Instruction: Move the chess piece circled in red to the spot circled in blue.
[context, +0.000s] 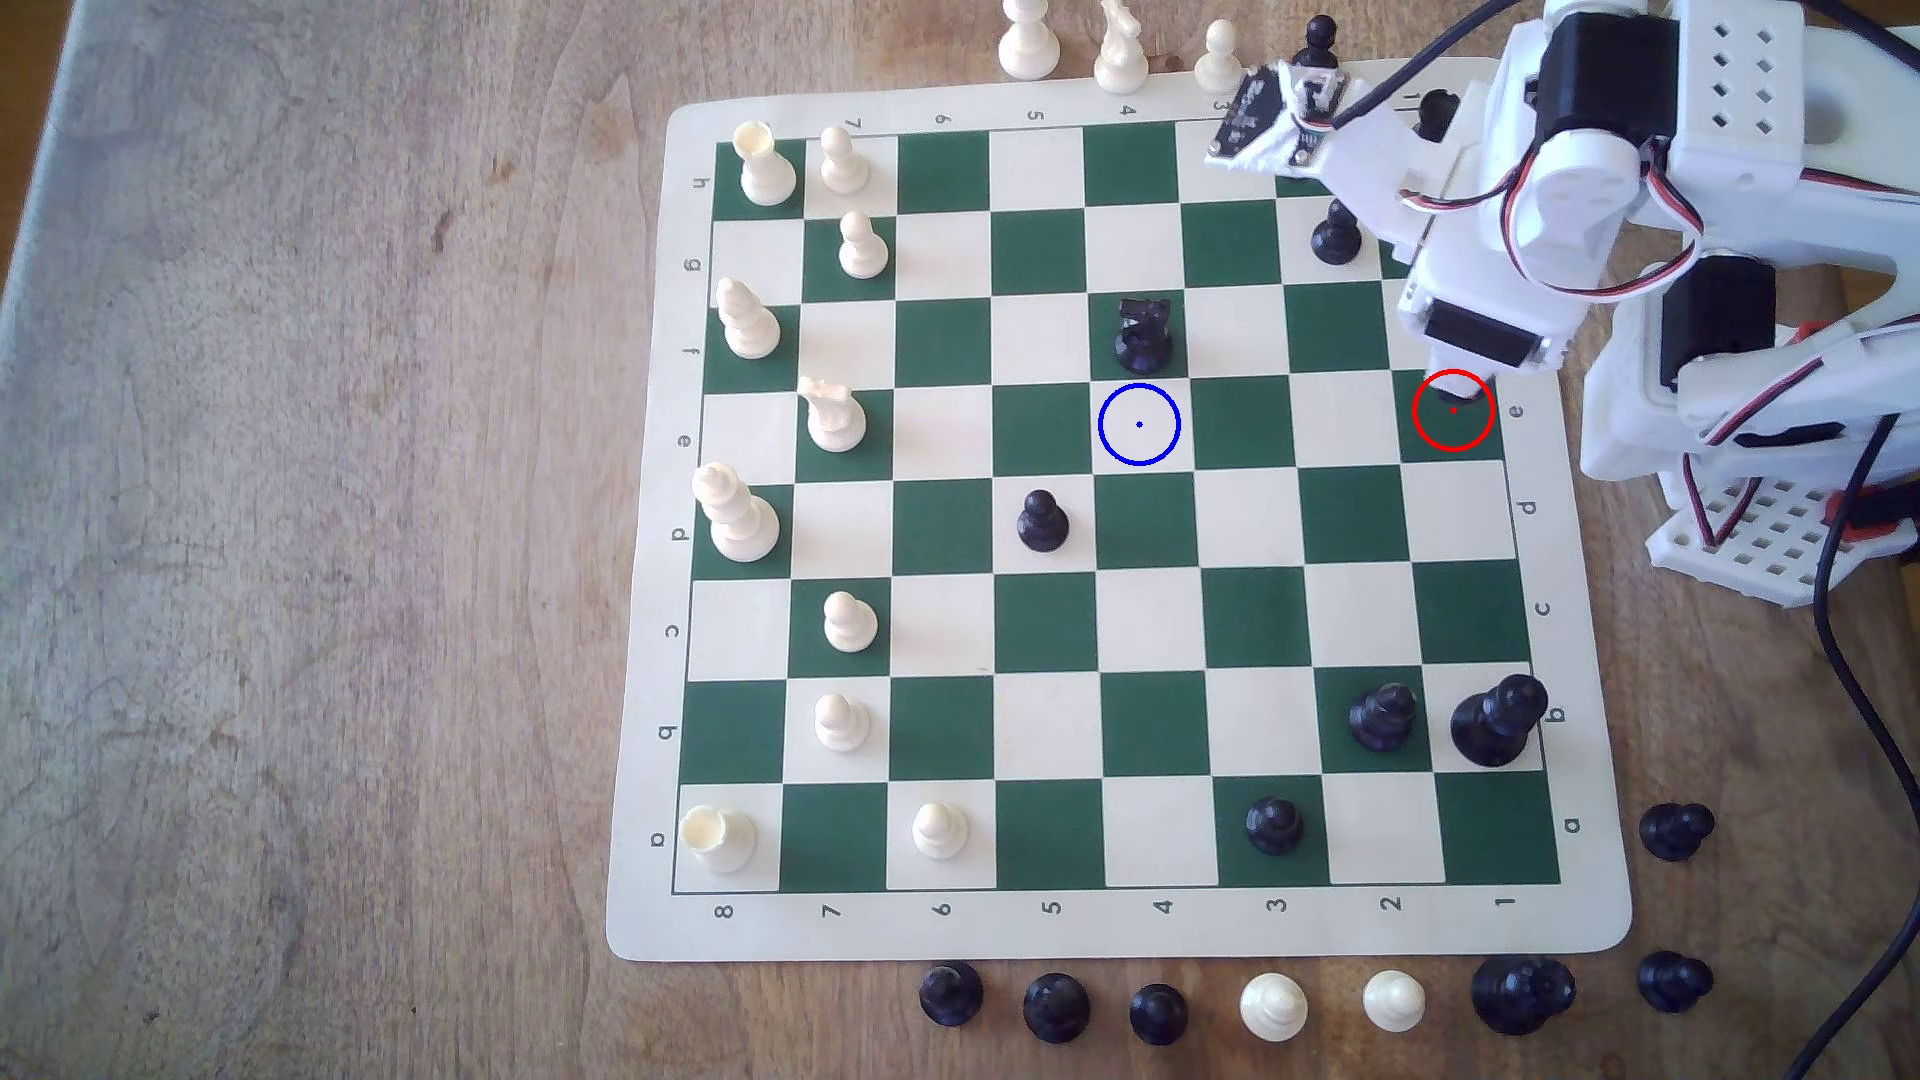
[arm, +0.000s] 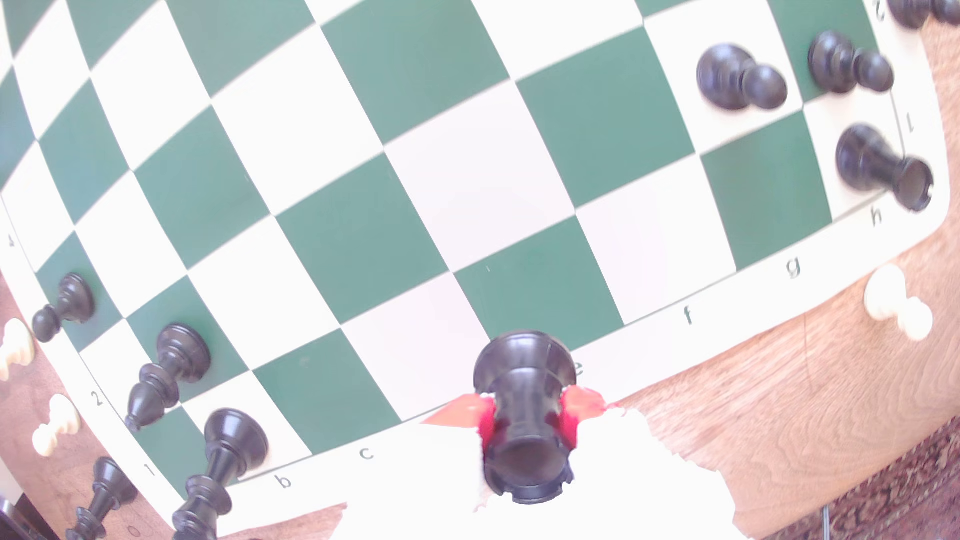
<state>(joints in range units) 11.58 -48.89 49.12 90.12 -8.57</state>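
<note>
In the wrist view the chess piece (arm: 519, 394), a black column on a wide round base, stands between my red-tipped fingers (arm: 582, 407). My gripper (arm: 527, 415) is shut on its column, and the base sits by the board's edge letter e. In the exterior view my gripper (context: 1460, 389) reaches down into the red ring on the green edge square (context: 1452, 426), and the arm hides most of the piece. The spot (context: 1140, 424), a cream square with a blue ring and dot, lies three squares toward the exterior view's left and is bare.
A black piece with a notched top (context: 1143, 334) stands on the square just beyond the spot. A black pawn (context: 1042, 519) is diagonally nearer. Another black pawn (context: 1335, 234) stands under the arm. White pieces line the board's left side (context: 743, 322). Several captured pieces lie off the board (context: 1055, 1005).
</note>
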